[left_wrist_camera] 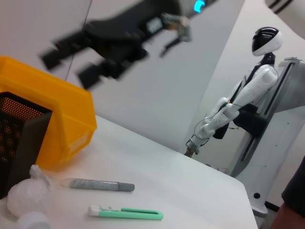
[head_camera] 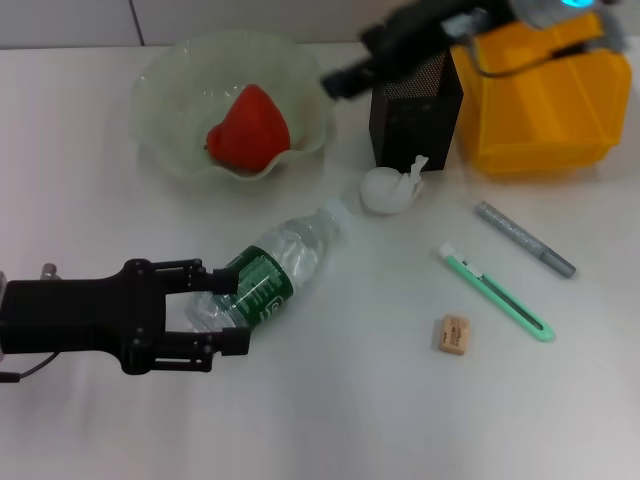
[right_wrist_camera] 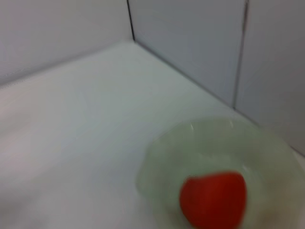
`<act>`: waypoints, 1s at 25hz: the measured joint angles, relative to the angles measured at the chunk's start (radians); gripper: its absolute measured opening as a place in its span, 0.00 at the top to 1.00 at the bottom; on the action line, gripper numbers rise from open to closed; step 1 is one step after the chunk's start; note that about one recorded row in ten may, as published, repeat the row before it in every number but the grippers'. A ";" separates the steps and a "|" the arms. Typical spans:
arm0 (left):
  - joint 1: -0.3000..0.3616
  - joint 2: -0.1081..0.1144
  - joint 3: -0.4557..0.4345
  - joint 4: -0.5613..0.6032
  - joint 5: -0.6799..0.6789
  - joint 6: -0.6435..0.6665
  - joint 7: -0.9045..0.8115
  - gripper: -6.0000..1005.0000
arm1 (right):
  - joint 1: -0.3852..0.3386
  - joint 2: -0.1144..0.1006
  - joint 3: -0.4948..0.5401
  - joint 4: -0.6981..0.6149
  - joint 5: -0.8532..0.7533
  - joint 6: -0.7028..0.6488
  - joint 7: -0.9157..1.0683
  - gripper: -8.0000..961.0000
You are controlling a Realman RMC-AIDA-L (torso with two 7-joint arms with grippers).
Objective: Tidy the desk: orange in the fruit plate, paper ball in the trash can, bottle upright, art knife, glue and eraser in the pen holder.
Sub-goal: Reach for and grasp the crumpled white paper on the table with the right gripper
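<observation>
Left hand (head_camera: pixel 215 310) nearest, fingers at base of bottle (head_camera: pixel 270 275), lying flat on worktop (head_camera: pixel 330 420); clamped or not, cannot tell. Red fruit (head_camera: pixel 248 128) in plate (head_camera: pixel 160 90). Paper ball (head_camera: pixel 388 189) before pen holder (head_camera: pixel 415 105). Glue (head_camera: pixel 525 239), art knife (head_camera: pixel 495 292), eraser (head_camera: pixel 453 334) loose. Right hand (head_camera: pixel 340 82) raised beside holder, blurred; cannot tell.

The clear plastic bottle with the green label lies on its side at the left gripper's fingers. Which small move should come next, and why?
Probably the left gripper should move down to the clear plastic bottle with the green label. Its fingers are at the lying bottle's lower part; whether they are clamped on it cannot be told, but if they are still open above it, going down must come before gripping it and standing it upright.
</observation>
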 joint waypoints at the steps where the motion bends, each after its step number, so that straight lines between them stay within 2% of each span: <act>1: 0.000 0.000 0.000 0.000 0.000 0.000 0.000 0.22 | 0.000 0.000 0.000 0.000 0.000 0.000 0.000 0.14; 3: -0.002 -0.004 -0.003 -0.001 0.000 -0.010 0.002 0.22 | -0.027 0.004 0.006 -0.091 -0.087 -0.086 0.057 0.13; 9: -0.007 -0.016 -0.003 0.000 -0.001 -0.029 0.002 0.22 | -0.041 0.006 0.008 -0.100 -0.189 -0.111 0.134 0.13; 13: -0.013 -0.022 -0.003 -0.005 -0.001 -0.046 0.002 0.22 | -0.053 0.010 -0.031 -0.033 -0.203 -0.050 0.177 0.12; 25: -0.004 -0.021 -0.003 -0.004 -0.001 -0.046 0.002 0.22 | -0.048 0.014 -0.105 0.164 -0.203 0.097 0.236 0.15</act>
